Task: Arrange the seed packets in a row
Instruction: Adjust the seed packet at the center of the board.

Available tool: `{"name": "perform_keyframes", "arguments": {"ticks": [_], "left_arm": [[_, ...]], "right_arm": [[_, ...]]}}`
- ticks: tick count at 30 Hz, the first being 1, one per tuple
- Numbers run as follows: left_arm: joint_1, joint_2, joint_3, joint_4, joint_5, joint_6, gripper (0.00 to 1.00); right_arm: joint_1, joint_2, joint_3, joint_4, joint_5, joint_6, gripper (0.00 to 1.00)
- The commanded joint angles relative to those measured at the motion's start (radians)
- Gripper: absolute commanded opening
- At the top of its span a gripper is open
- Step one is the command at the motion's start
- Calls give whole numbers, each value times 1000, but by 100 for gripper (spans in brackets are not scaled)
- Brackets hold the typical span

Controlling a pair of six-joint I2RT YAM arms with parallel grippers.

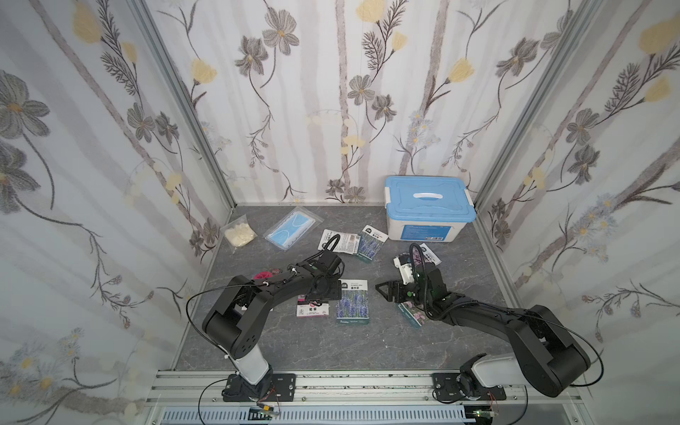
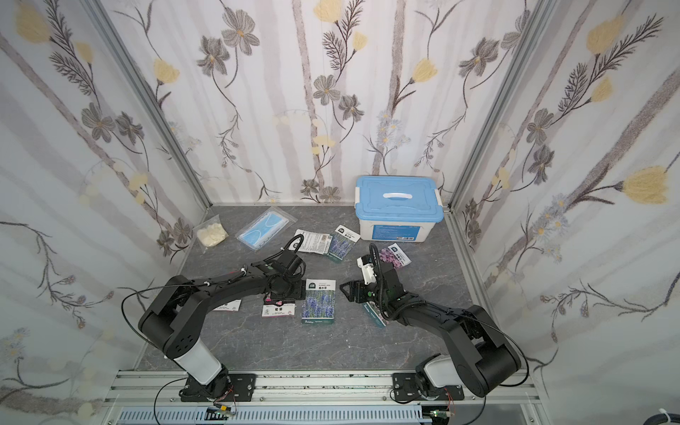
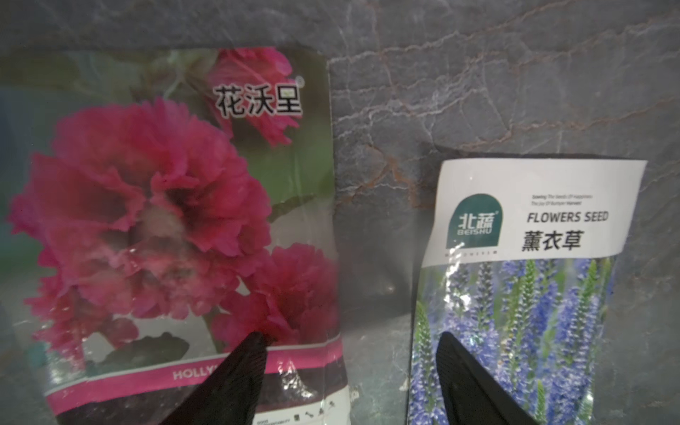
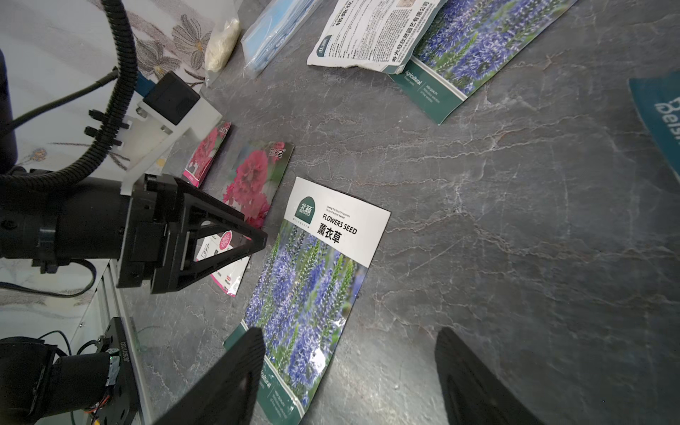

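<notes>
A lavender-blue seed packet (image 1: 352, 301) (image 3: 515, 294) lies face up mid-table. Beside it lies a red-pink packet (image 3: 165, 220) (image 1: 312, 308). My left gripper (image 3: 352, 338) (image 1: 325, 290) hangs open over the gap between these two, one fingertip above each, holding nothing. To their right my right gripper (image 4: 349, 333) (image 1: 379, 287) is open and empty above bare table, at the lavender packet's edge (image 4: 312, 287). Another red packet (image 1: 263, 275) lies behind my left arm. A white-backed packet (image 1: 340, 241), a lavender one (image 1: 372, 243) and a pink-purple one (image 1: 429, 254) lie further back. One more (image 1: 410, 314) lies under my right arm.
A blue-lidded white box (image 1: 428, 209) stands at the back right. A clear bag with a blue face mask (image 1: 292, 228) and a bag of cream stuff (image 1: 240, 233) lie at the back left. Flowered walls close three sides, and a metal rail (image 1: 349, 382) runs along the front.
</notes>
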Motion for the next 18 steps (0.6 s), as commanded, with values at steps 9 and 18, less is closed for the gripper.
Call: {"name": "perform_keyframes", "arguments": {"ticks": [9, 18], "left_arm": [[47, -37, -59, -5, -24, 6, 75], [113, -104, -68, -56, -25, 48, 75]], "right_arm": [[-3, 13, -4, 36, 1, -11, 75], [-4, 33, 0, 50, -13, -10, 75]]}}
